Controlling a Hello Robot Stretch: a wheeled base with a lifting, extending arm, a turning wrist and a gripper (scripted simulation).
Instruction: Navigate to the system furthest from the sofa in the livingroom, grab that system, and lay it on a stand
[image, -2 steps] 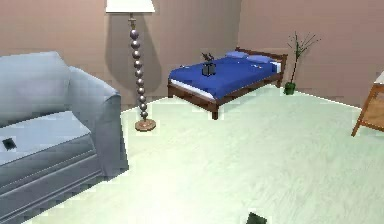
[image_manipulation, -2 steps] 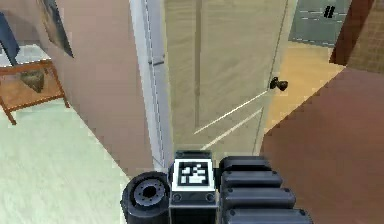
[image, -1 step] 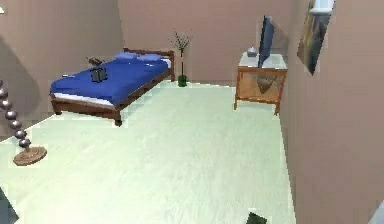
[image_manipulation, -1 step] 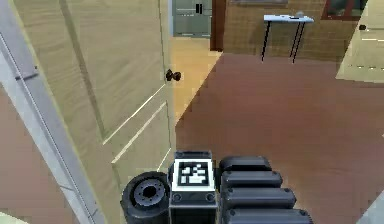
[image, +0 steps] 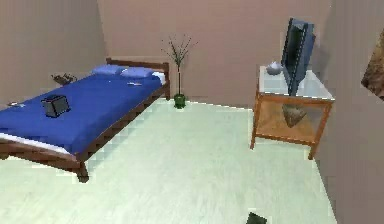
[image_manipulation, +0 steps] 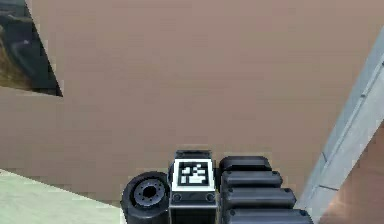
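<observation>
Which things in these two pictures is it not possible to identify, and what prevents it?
Forward view: dark box on the bed, too small to name.
Forward view: grey lump under the wooden stand's top, too small.
Forward view: dark thing, cut off by the bottom edge.
Arm side view: wall picture, cut off by the corner.
Arm side view: gripper, cut by the bottom edge; whether it holds anything is unclear.

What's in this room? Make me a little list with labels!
bed: blue cover, forward view's left
dark box: lying on the bed
plant: far corner, green pot
stand: wooden, forward view's right
screen: upright on the stand
end effector: low in the arm side view, brown wall behind; cannot tell whether it holds anything
</observation>
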